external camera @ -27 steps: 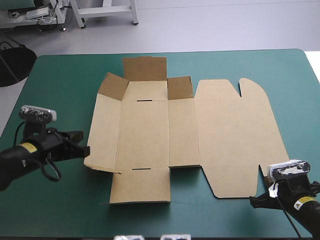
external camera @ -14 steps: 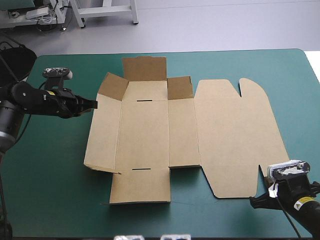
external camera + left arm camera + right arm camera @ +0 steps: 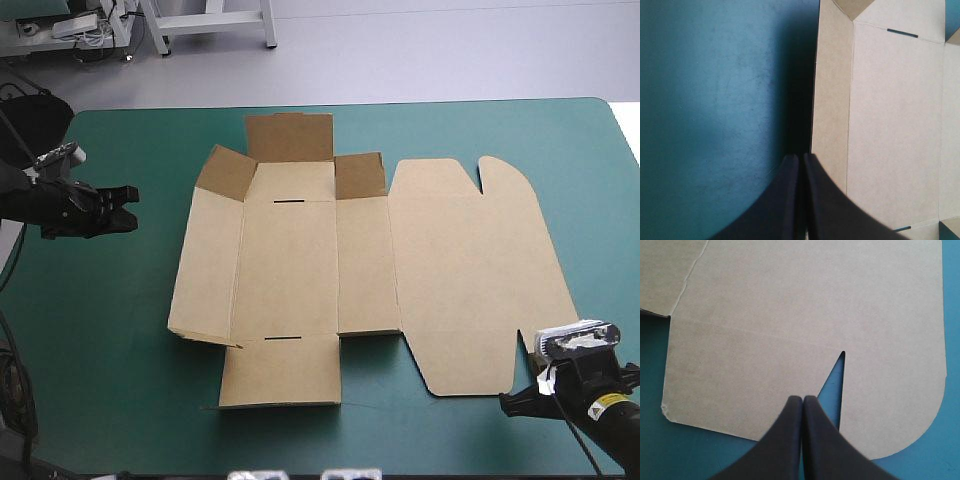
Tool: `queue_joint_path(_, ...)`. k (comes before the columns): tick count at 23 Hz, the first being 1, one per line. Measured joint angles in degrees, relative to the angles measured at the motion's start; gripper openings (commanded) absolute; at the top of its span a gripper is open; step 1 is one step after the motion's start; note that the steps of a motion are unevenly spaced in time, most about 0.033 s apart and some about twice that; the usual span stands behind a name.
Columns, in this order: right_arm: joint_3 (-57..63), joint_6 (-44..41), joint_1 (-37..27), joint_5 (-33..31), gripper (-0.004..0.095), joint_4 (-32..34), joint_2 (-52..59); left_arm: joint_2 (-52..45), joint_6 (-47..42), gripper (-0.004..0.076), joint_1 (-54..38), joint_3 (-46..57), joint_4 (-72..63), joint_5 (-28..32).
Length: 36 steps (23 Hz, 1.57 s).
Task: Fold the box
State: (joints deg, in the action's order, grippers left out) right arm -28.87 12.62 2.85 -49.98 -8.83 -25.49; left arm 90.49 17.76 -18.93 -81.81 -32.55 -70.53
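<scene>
Across the middle of the teal-green table cover lies the brown box, a cut sheet mostly flat, its far flaps tilted up and its rounded lid spread toward the right edge. Near the left edge, the left gripper hangs well apart from the box, black fingers pressed together on nothing. At the near right corner, the right gripper points at the lid's near notch, fingers likewise closed and empty.
</scene>
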Motion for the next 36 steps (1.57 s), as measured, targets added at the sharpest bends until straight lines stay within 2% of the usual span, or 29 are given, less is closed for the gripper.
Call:
queue_joint_path(2,0.0,0.0,0.0,0.0,-0.0018,0.0,0.0,0.06,0.0,0.0243,0.0,0.0,0.0,0.0)
queue_joint_path(3,0.0,0.0,0.0,0.0,-0.0018,0.0,0.0,0.06,0.0,0.0368,0.0,0.19,0.0,0.0)
queue_joint_path(6,0.0,0.0,0.0,0.0,-0.0018,0.0,0.0,0.06,0.0,0.0459,0.0,2.29,0.0,0.0)
queue_joint_path(10,0.0,0.0,0.0,0.0,-0.0018,0.0,0.0,0.06,0.0,0.0458,0.0,6.64,-0.49,0.16)
queue_joint_path(15,0.0,0.0,0.0,1.9,-0.0018,0.0,0.0,0.06,5.12,0.0458,0.51,14.3,-7.26,0.75)
queue_joint_path(22,0.0,0.0,0.0,2.39,-0.0018,0.0,0.0,2.55,2.82,0.0458,7.84,14.9,-5.07,1.2)
queue_joint_path(26,0.0,0.0,0.0,1.86,-0.0018,0.0,0.0,6.65,1.87,0.0458,9.39,14.9,-3.4,1.51)
queue_joint_path(36,0.0,0.0,0.0,1.74,-0.0018,0.13,0.0,7.05,1.87,0.0458,9.57,14.9,-2.36,1.51)
